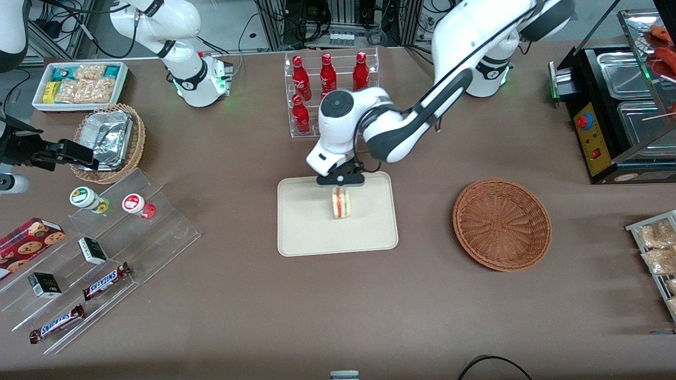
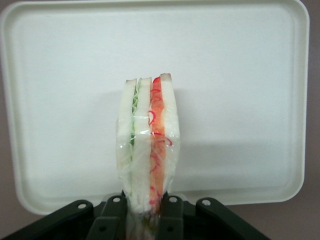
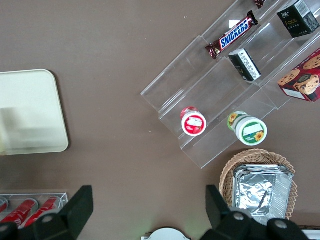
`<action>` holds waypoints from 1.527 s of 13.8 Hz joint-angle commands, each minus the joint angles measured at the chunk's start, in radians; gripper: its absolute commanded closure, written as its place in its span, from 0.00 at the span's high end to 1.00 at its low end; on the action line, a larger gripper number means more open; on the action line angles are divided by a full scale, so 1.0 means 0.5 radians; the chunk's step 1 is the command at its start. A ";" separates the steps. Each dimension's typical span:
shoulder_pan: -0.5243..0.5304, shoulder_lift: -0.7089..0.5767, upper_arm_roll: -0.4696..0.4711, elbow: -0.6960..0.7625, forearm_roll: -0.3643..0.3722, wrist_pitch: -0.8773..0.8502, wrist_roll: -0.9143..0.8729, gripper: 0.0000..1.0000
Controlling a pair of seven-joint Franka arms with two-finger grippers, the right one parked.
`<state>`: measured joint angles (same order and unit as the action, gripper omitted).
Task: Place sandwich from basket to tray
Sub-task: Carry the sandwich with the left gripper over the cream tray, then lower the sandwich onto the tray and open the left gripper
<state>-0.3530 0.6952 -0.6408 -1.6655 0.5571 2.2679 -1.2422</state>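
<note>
At the upper left of the front view a white bin of packaged snacks point(image 1: 80, 84) sits on the brown table point(image 1: 237, 316), with a tan wicker basket holding a foil container point(image 1: 108, 141) just below it in the frame. Lower left, a clear acrylic stepped stand point(image 1: 105, 264) carries two small cups, small dark boxes and Snickers bars point(image 1: 105, 281).

At the centre of the frame lies the tray point(image 1: 306, 232), flat on the table. Above it in the picture stands a clear rack of red bottles point(image 1: 327, 79). The gripper point(image 1: 340, 186) hangs over the tray's upper edge, pointing down, its fingers point(image 2: 171, 215) closed on the sandwich point(image 1: 341, 203). The sandwich stands on edge, hanging directly below the gripper over the tray's middle; whether it touches the tray surface cannot be told. In the wrist view the wrapped sandwich point(image 2: 148, 140) rises straight out from between the two fingers, its red filling stripe and a thinner green one facing the camera, with the tray point(image 2: 240, 75) as its backdrop.

To the right of centre in the front view the basket point(image 1: 501, 224) rests well apart from the tray.
</note>
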 commanded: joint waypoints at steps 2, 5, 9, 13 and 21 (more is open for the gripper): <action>-0.085 0.156 0.051 0.091 0.214 0.097 -0.218 0.00; -0.086 0.174 0.054 0.091 0.248 0.097 -0.222 0.00; -0.079 0.156 0.054 0.110 0.242 0.072 -0.206 1.00; -0.061 0.006 0.048 0.137 0.193 -0.120 -0.225 1.00; 0.239 -0.543 0.033 0.134 -0.218 -0.541 -0.164 1.00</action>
<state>-0.2700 0.5062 -0.6231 -1.5610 0.4833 2.0409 -1.3327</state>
